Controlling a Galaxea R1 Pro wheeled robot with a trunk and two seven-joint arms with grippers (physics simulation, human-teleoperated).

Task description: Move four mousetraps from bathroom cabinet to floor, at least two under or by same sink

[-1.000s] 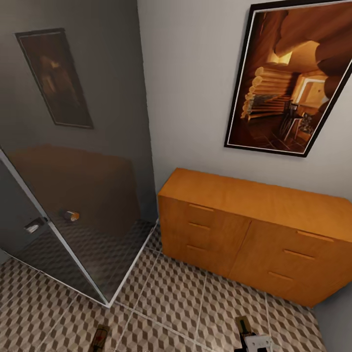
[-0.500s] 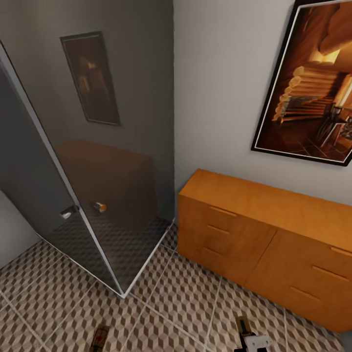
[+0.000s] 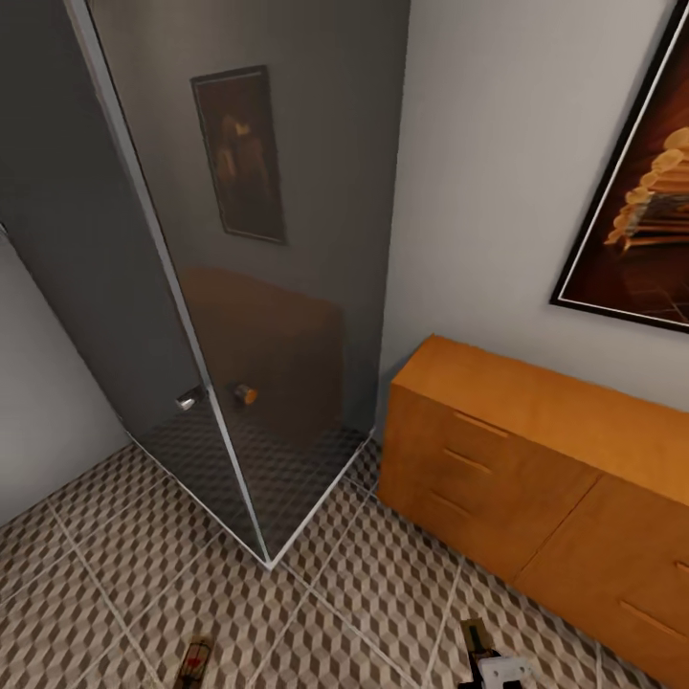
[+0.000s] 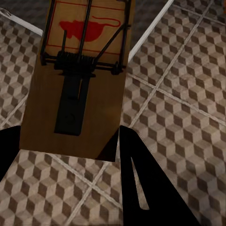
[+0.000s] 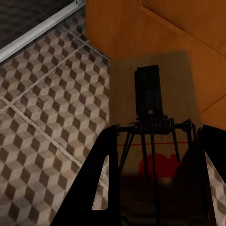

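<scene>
Mousetraps [image 4: 77, 80] [image 5: 153, 155] sit clenched in each claw [image 4: 70, 155] [image 5: 155, 188], cabinet [image 3: 536, 478] drawers closed.

left pincer [image 4: 70, 155]: matte black fingers, flat wedge-shaped, one with a slim pale slit along its length | right pincer [image 5: 155, 188]: black angular fingers [image 5: 101, 183], each with a narrow light slot | head view: white blocky housing [image 3: 504, 670] with a dark part beside it, just beside the cabinet [image 3: 536, 469]
</scene>
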